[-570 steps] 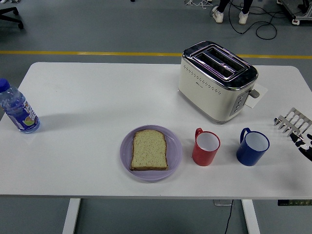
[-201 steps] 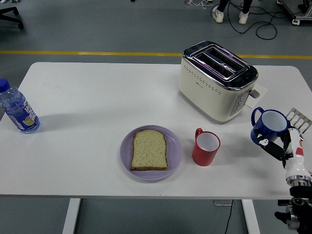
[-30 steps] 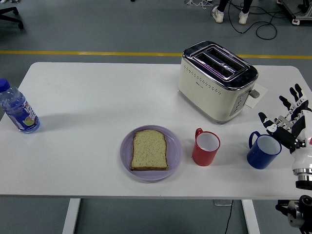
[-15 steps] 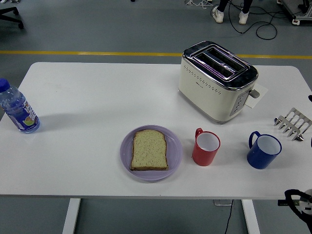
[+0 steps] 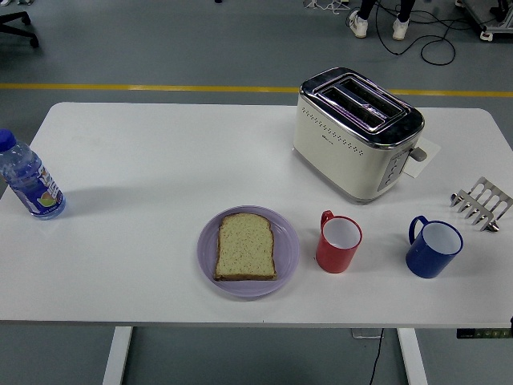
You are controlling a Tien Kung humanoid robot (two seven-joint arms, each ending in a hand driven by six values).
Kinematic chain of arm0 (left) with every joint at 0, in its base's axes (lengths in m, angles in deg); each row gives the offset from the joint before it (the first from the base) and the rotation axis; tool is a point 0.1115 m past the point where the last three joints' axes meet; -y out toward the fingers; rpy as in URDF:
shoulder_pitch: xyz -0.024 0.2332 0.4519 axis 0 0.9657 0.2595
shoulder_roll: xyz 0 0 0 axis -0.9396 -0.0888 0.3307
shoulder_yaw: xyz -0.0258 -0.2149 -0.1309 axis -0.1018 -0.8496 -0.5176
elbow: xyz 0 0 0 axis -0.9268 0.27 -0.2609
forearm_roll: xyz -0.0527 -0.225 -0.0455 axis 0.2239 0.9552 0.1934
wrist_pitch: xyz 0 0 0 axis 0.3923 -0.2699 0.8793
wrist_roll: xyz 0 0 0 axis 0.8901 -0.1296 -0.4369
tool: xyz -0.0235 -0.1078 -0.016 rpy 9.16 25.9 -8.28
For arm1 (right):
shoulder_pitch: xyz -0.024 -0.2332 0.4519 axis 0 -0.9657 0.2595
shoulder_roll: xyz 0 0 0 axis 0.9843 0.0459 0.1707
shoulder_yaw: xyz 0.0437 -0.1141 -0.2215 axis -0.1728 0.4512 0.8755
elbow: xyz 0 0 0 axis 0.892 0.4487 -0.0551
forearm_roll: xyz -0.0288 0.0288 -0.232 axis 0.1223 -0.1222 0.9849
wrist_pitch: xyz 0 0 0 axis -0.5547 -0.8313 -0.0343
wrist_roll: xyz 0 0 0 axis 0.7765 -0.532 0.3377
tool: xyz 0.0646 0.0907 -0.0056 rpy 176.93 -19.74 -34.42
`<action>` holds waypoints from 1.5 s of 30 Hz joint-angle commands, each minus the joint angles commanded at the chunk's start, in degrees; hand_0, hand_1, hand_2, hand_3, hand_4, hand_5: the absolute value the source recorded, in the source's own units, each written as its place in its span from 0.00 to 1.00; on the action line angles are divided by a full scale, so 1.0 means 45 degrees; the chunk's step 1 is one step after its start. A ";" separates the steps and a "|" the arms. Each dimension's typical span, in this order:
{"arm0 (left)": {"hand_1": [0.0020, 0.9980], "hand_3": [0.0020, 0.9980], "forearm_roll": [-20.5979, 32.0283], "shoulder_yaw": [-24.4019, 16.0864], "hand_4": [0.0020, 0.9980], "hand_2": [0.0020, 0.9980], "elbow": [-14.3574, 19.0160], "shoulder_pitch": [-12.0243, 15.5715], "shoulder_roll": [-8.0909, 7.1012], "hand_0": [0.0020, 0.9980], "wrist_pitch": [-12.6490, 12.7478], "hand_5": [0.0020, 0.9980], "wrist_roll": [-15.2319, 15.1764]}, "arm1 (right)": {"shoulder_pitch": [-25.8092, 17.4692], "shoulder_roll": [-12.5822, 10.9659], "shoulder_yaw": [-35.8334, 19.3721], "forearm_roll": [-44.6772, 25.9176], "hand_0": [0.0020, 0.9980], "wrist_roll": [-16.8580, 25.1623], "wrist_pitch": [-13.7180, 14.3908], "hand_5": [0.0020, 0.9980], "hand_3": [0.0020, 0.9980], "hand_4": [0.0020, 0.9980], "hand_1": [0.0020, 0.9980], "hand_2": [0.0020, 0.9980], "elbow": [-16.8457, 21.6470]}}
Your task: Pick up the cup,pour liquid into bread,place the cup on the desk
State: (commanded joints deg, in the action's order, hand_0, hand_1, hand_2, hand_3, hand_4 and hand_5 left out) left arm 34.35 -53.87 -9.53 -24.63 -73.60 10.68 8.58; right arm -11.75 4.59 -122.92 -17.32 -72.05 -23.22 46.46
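Blue cup [image 5: 434,249] upright on worktop [image 5: 144,160], right of red cup [image 5: 339,243]; bread [image 5: 246,246] on purple plate [image 5: 207,249]. Neither hand visible, fingers' state unknown.

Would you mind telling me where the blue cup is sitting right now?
In the head view, the blue cup stands upright on the table's right side, right of the red cup and just in front of the metal toast rack.
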 joint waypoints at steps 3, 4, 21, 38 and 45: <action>0.64 0.50 0.0013 0.0030 0.24 0.65 -0.0001 0.0015 -0.0001 0.63 0.0000 0.86 0.0001 | -0.0005 0.0041 -0.0133 -0.0120 0.67 -0.0235 -0.0150 0.21 0.61 0.64 0.60 0.67 -0.0106; 0.64 0.50 0.0019 0.0039 0.24 0.65 -0.0003 0.0022 0.0000 0.63 0.0000 0.86 0.0001 | -0.0002 0.0055 -0.0162 -0.0153 0.67 -0.0262 -0.0167 0.21 0.61 0.64 0.60 0.67 -0.0143; 0.64 0.50 -0.0044 -0.0065 0.24 0.65 0.0011 -0.0060 -0.0002 0.63 -0.0003 0.86 0.0005 | 0.0145 0.0188 -0.0625 -0.0086 0.67 -0.1279 -0.0427 0.23 0.62 0.64 0.60 0.66 -0.0491; 0.64 0.50 -0.0076 -0.0128 0.24 0.65 0.0014 -0.0095 -0.0002 0.63 0.0000 0.86 0.0003 | 0.0187 0.0238 -0.1005 0.0304 0.67 -0.2600 -0.0935 0.24 0.62 0.65 0.59 0.66 -0.0615; 0.64 0.50 -0.0076 -0.0120 0.24 0.65 0.0014 -0.0096 -0.0002 0.63 0.0000 0.86 0.0004 | 0.0194 0.0254 -0.0994 0.0207 0.67 -0.2472 -0.0801 0.25 0.62 0.65 0.59 0.66 -0.0631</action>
State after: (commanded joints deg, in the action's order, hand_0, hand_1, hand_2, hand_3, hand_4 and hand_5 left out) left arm 34.01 -54.40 -9.47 -25.06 -73.61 10.68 8.60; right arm -10.88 5.73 -127.39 -16.39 -83.17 -26.82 43.62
